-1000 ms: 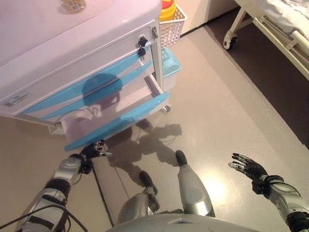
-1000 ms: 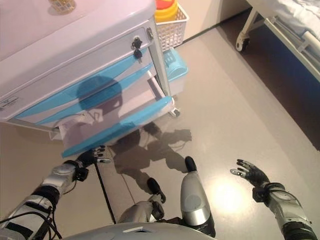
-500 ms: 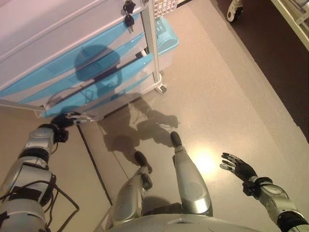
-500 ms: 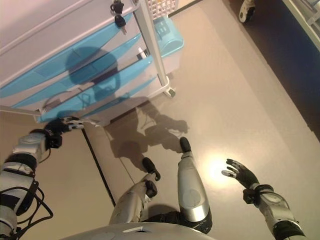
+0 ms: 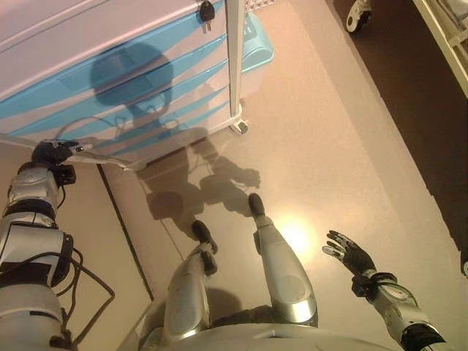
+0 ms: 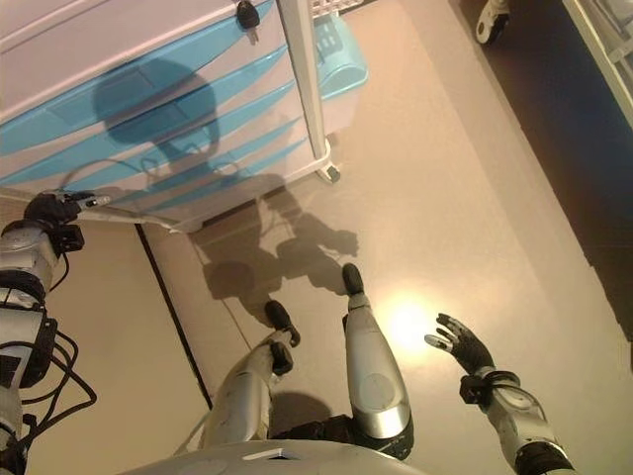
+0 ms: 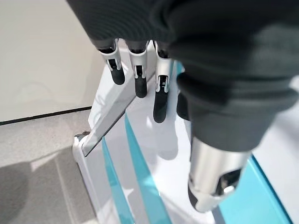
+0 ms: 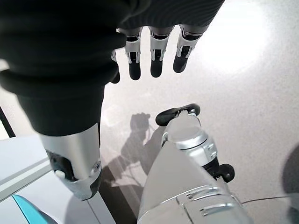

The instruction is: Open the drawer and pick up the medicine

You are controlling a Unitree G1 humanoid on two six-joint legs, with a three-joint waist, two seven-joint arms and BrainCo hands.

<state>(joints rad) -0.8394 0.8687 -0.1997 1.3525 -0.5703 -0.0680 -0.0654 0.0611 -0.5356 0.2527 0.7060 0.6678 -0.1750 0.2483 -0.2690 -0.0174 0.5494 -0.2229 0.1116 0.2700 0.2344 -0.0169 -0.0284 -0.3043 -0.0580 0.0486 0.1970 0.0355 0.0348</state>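
Observation:
The white cart (image 5: 88, 29) with blue drawer fronts (image 5: 146, 91) fills the upper left, and all its drawers look flush and shut. No medicine shows in any view. My left hand (image 5: 50, 152) is at the cart's lower left corner, its fingers (image 7: 135, 74) straight and pointing along the white corner edge beside the blue fronts, holding nothing. My right hand (image 5: 351, 257) hangs open over the bare floor at the lower right, far from the cart, with its fingers (image 8: 156, 56) spread.
A key (image 5: 207, 11) hangs from the lock on the top drawer. A light blue bin (image 5: 257, 44) sits on the cart's right side above a castor (image 5: 239, 128). A bed frame's wheel (image 5: 356, 14) shows at the top right over darker floor.
The lower drawer, pulled out a second ago, now sits flush with the others. My left hand followed its corner in towards the cart. The camera has shifted; the right hand stays open.

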